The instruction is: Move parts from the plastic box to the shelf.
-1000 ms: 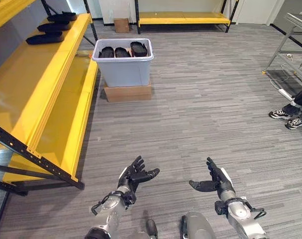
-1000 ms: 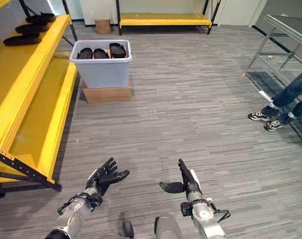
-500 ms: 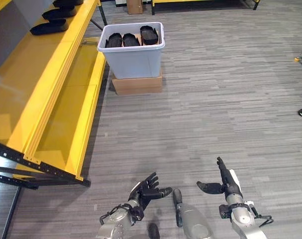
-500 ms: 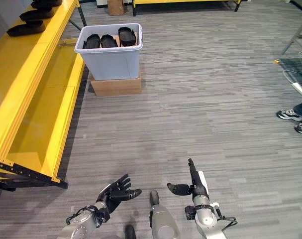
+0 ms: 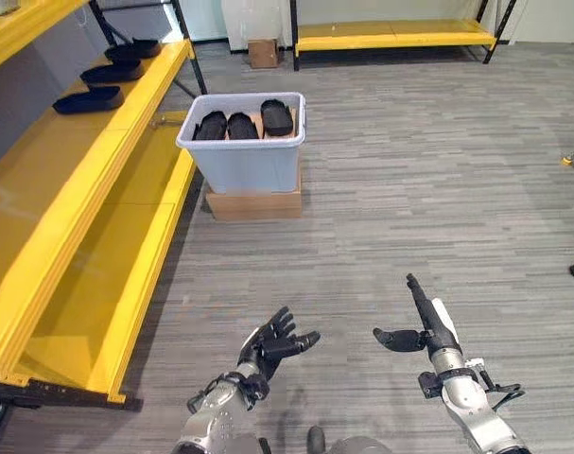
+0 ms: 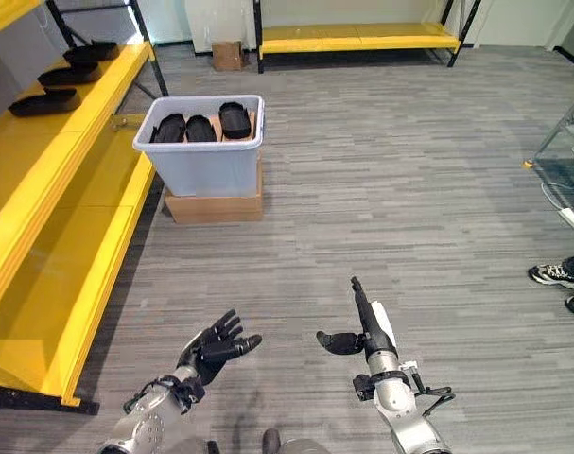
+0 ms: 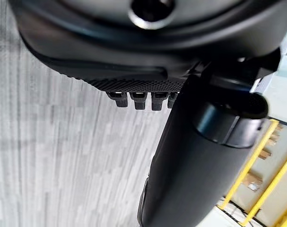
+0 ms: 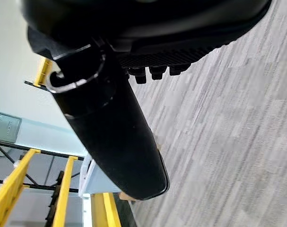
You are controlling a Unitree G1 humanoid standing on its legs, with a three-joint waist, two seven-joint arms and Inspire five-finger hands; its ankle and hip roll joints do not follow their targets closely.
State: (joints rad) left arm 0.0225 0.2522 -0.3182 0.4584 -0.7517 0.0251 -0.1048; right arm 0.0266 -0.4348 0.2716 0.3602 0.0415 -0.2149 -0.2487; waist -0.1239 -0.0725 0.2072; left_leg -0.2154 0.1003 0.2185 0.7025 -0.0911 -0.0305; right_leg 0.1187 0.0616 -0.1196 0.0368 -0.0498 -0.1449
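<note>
The left robot hand [image 5: 272, 342] is held low over the grey floor [image 5: 409, 189] with its palm turned inward and its fingers spread and relaxed, nothing being held in it. The right robot hand [image 5: 428, 326] is held beside it, well apart, with its fingers straight and pointing forward and its thumb standing out toward the left robot hand; it too is empty. In each wrist view the thumb is seen extended and the fingertips in a straight row over bare floor. Well ahead of both hands, a pale plastic box [image 5: 244, 156] is seen standing on a flat cardboard carton [image 5: 254, 202], just beside the yellow shelf [image 5: 74, 189] that runs along the robot's left. Three black parts [image 5: 243, 124] are seen lying side by side in the plastic box. Three more black parts [image 5: 107, 72] are laid in a row on the shelf's upper level, further back than the box. A lower level of the shelf is seen beneath it, bare and yellow. At the far wall, a second yellow shelf [image 5: 391, 35] and a small cardboard box [image 5: 262, 52] are seen. At the right edge, a person's shoes [image 6: 558, 277] are seen on the floor, well apart from the right robot hand.
</note>
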